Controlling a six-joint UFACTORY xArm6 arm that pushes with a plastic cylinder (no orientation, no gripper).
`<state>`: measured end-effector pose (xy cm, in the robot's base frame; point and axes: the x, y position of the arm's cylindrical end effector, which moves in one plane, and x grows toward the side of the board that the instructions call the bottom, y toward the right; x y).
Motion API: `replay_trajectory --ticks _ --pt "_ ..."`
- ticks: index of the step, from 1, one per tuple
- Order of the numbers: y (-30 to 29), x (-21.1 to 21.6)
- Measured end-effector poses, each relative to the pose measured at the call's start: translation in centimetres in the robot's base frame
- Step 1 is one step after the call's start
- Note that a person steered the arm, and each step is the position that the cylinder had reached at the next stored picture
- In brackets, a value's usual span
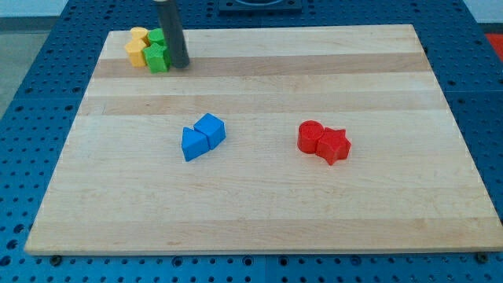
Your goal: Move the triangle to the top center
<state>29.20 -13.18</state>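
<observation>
- Starting at the view's left, you have a tight cluster in the top-left corner of the wooden board (259, 212): two yellow blocks (138, 45), shapes hard to make out, with two green blocks (157, 51) packed against their right side.
- My tip (180, 64) sits just beside the green blocks on their right, touching or nearly so; you cannot tell which. It is a bare rod, so there are no fingers to be released or clenched, and it grasps nothing.
- Moving right, near the board's centre-left, you find the task's thing: the blue triangle (193, 144), lying flat and pressed against a blue cube (211, 128) that sits at its upper right.
- To do the step well, you want to bring my tip away from the corner cluster without dragging a green block along, then come round to the triangle's lower side.
- Because the cube lies roughly between the triangle and the top centre, a straight push would likely carry both. You would do better to nudge the triangle sideways off the cube first, then push it up toward the top edge's middle.
- Keep the push line through the triangle's middle; an off-centre contact on a slanted face will probably spin it or let it slip away.
- Further right sit a red cylinder (310, 136) and a red star-like block (333, 145), touching each other and well clear of the likely path.
- No brand, label or writing can be read anywhere in the view.
</observation>
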Motion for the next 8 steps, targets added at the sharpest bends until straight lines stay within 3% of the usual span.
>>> replay_trajectory --ticks 1,4,6,7,8 --pt "2.2 4.2" --pt "1.4 11.6" --pt "-3.7 16.0" --pt "-1.5 20.7" --pt "1.6 22.0"
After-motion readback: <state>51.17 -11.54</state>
